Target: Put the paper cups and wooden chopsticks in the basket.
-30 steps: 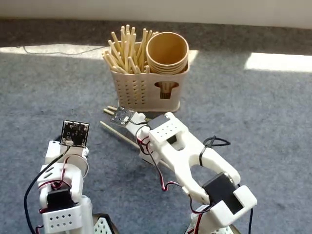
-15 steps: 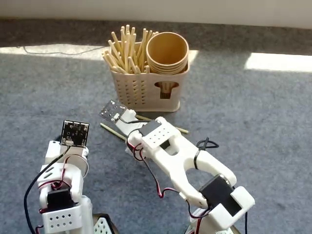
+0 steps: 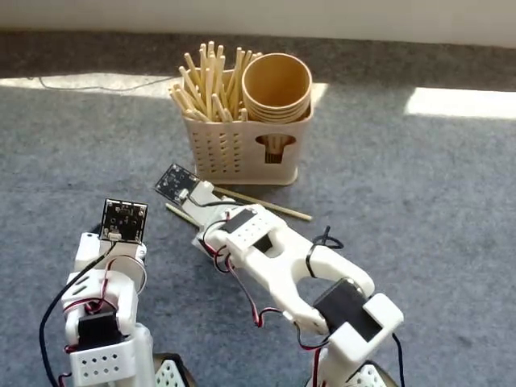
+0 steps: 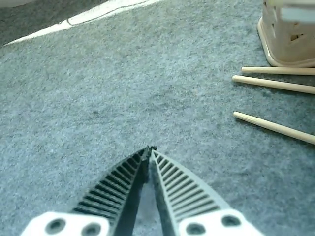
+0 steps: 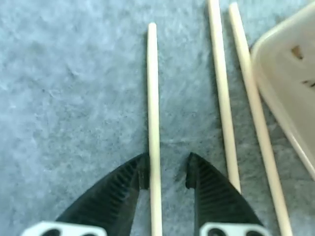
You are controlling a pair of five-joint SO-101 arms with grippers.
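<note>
Between the spread tips of your right gripper [image 5: 166, 169]: one chopstick [image 5: 152, 88], light, stiff, probably slick. Pinch mid-length; left gripper [image 4: 149, 149] sits closed.

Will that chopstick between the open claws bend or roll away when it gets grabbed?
The chopstick looks like thin straight wood, so probably stiff and light. It seems rounded, so a nudge from the right gripper might roll it, though the fuzzy carpet should slow it.
</note>
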